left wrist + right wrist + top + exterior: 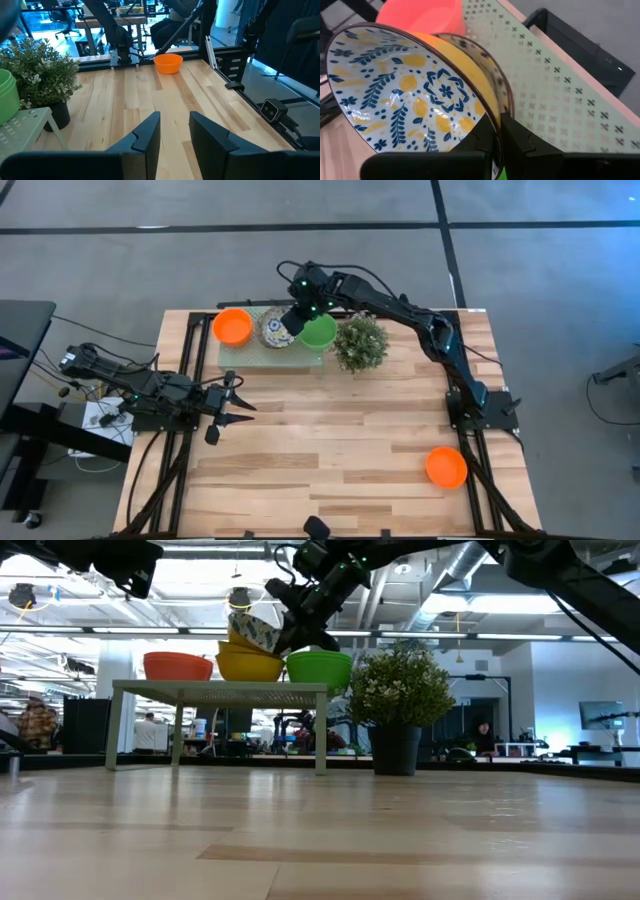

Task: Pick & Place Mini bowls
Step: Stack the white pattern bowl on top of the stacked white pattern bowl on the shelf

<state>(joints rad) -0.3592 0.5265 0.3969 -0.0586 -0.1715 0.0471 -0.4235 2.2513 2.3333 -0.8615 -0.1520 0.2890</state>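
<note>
On the wooden table (330, 440), a small pale-green stand (245, 355) sits near the far edge, left of centre, and carries three stacks of mini bowls side by side: a red-orange bowl (232, 326) at its left end, a floral-patterned stack (249, 664) in the middle, and a bright green bowl (319, 332) at its right end. The right gripper (501, 131) reaches over the stand, its fingers pinched together on the rim of a cream bowl with blue and yellow floral pattern (405, 102); that bowl is tilted steeply above the middle stack, and the low view shows it leaning over the yellow-sided bowl beneath. A small bushy potted plant (360, 343) stands on the table just beside the stand's right end. Another red-orange bowl (446, 466) lies alone near the table's near right corner. The left gripper (232, 402) waits by the table's left edge, fingers (145, 137) apart and holding nothing.
</note>
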